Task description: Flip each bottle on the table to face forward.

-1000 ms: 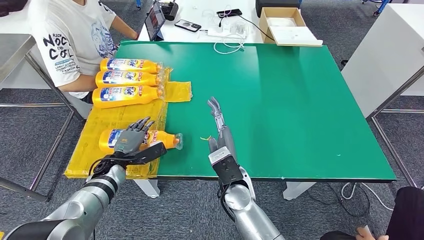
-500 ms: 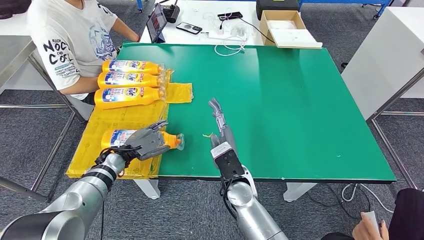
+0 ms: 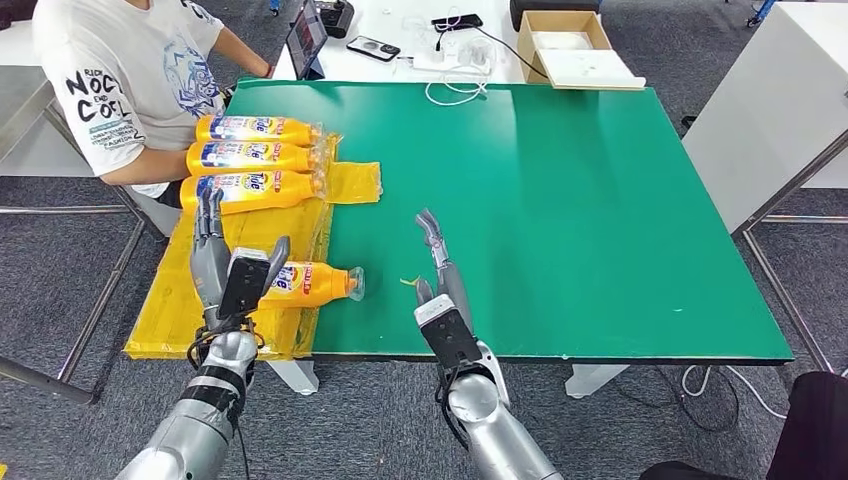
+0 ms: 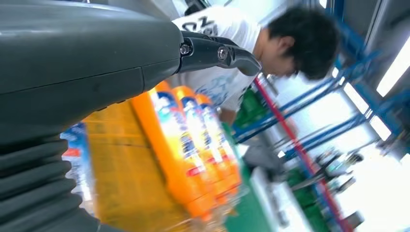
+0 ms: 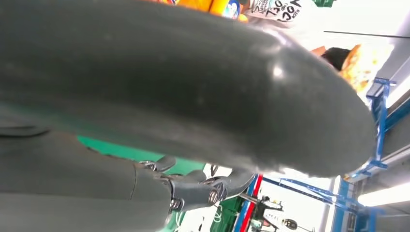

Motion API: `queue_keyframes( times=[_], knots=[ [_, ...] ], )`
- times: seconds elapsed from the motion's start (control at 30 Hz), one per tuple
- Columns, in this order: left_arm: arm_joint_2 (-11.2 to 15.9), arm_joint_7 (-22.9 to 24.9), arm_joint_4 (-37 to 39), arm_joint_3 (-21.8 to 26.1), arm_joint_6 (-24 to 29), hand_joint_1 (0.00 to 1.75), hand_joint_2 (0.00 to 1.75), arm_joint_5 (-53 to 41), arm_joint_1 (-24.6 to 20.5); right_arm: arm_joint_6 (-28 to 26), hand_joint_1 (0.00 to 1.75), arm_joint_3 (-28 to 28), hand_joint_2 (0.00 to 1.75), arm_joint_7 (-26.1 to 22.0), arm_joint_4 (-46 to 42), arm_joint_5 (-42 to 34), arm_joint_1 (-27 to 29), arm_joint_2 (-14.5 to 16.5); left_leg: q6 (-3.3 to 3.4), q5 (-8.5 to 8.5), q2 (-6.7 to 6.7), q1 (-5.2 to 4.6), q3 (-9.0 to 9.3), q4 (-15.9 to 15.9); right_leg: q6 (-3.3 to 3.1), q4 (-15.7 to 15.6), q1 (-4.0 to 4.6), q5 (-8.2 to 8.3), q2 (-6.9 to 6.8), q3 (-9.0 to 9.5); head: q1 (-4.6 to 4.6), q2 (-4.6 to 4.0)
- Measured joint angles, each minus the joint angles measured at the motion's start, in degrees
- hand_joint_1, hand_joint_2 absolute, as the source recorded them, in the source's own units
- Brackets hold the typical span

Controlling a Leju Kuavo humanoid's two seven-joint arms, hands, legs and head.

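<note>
Four orange bottles lie on their sides on a yellow sheet (image 3: pixel 180 300) at the left end of the green table (image 3: pixel 600 200). Three lie in a row at the back (image 3: pixel 255 130) (image 3: pixel 255 157) (image 3: pixel 255 188), also seen in the left wrist view (image 4: pixel 193 154). The near bottle (image 3: pixel 310 284) lies alone with its cap toward the green surface and its label up. My left hand (image 3: pixel 215 262) is raised above its left half, fingers straight and pointing away, thumb apart, holding nothing; my wrist hides the bottle's base. My right hand (image 3: pixel 440 265) hovers over the table's front edge, fingers stretched out, empty.
A person in a white T-shirt (image 3: pixel 120 90) sits at the table's far left corner, close to the three back bottles. A tablet (image 3: pixel 308 38), a phone (image 3: pixel 374 48), cables and a cardboard box (image 3: pixel 575 50) lie on the white table behind. A white cabinet (image 3: pixel 780 110) stands on the right.
My left hand has come off the near bottle and is now raised above it with straightened fingers. The right hand has hardly moved. The view has shifted slightly.
</note>
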Motion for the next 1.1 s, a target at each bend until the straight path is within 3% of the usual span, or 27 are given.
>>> queue_keyframes(
  times=[0.07,0.2,0.33,0.63,0.87,1.1],
  knots=[
    [-1.0,0.0,-5.8,-0.5,0.0,0.0,1.75,3.6,2.1,-1.0,0.0,-0.1,0.0,-0.8,0.1,0.2,0.5,0.0,-0.01,-0.02,0.03,0.0,-0.06,0.0,0.0,0.0,-0.02,0.0,0.03,-0.09,0.0,0.0],
    [-3.0,-0.1,-16.2,-3.3,-0.4,0.0,1.75,13.9,6.5,-4.0,0.0,-0.2,1.75,-2.6,-1.2,1.4,2.8,-0.1,0.0,-0.05,0.02,-0.02,-0.17,0.0,0.0,0.0,-0.03,0.0,0.02,-0.19,0.0,0.0],
    [-4.6,-0.1,-24.7,-7.1,-5.3,0.0,1.75,21.4,12.7,-10.5,0.0,-0.9,1.75,-3.4,-6.9,3.0,7.7,-0.4,-0.02,-0.16,0.03,-0.02,-0.22,0.0,-0.03,0.0,-0.03,-0.06,0.03,-0.24,-0.01,0.0],
    [-7.9,-0.1,-35.8,-11.3,-11.1,0.0,1.75,24.8,26.3,-22.9,0.0,-2.9,1.75,-3.6,-21.1,4.4,18.3,-0.6,-0.04,-0.36,0.27,-0.01,-0.22,0.0,-0.12,0.0,-0.01,-0.18,0.12,-0.31,-0.01,0.0],
    [-8.2,-0.1,-39.1,-11.9,-11.9,0.0,1.75,25.5,30.4,-23.2,0.0,-4.5,1.75,-3.6,-25.5,6.3,22.2,-0.5,-0.04,-0.37,0.29,0.0,-0.17,0.0,-0.14,0.0,0.02,-0.19,0.15,-0.28,-0.02,0.0],
    [-8.2,-0.1,-40.9,-11.9,-11.4,0.0,1.75,25.5,31.4,-23.2,0.0,-5.6,1.75,-3.6,-25.6,7.6,23.2,-0.1,-0.04,-0.36,0.28,0.0,-0.16,0.0,-0.14,0.0,0.01,-0.18,0.15,-0.26,-0.01,0.0]
  ],
)
